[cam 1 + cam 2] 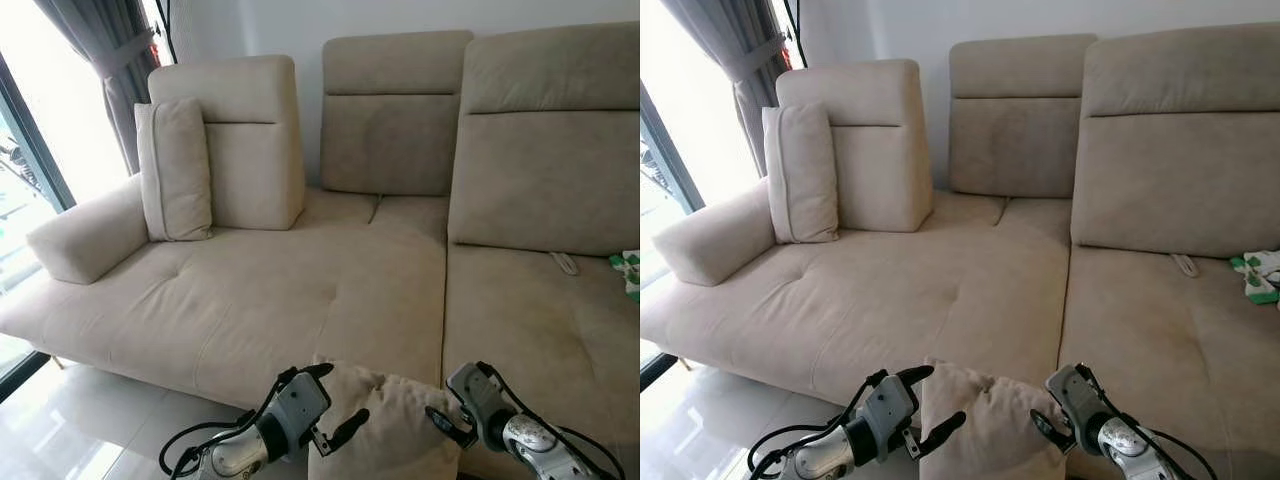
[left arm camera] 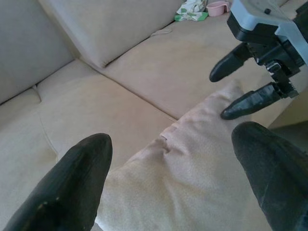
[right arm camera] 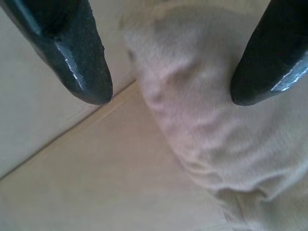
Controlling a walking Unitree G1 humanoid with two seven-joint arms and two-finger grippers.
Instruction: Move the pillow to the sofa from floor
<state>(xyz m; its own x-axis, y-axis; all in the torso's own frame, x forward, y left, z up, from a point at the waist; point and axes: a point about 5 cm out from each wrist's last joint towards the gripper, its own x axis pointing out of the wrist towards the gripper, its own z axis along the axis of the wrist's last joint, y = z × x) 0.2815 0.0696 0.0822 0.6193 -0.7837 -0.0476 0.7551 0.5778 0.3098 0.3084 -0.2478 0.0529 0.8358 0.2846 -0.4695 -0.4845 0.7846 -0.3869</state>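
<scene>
Beige sofa (image 1: 300,290) ahead of jaws. Cushion (image 1: 175,170) upright at far left backrest. Green-white cloth (image 1: 628,270) on right seat. Pillow (image 1: 385,420) at front edge, between jaws.

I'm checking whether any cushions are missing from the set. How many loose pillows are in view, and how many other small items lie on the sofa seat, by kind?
Loose beige pillows: 2 (one between the left pincer and right pincer at the sofa's front edge, one upright against the backrest)
Green-and-white cloth items: 1
Pink items: 1
Total: 4
</scene>
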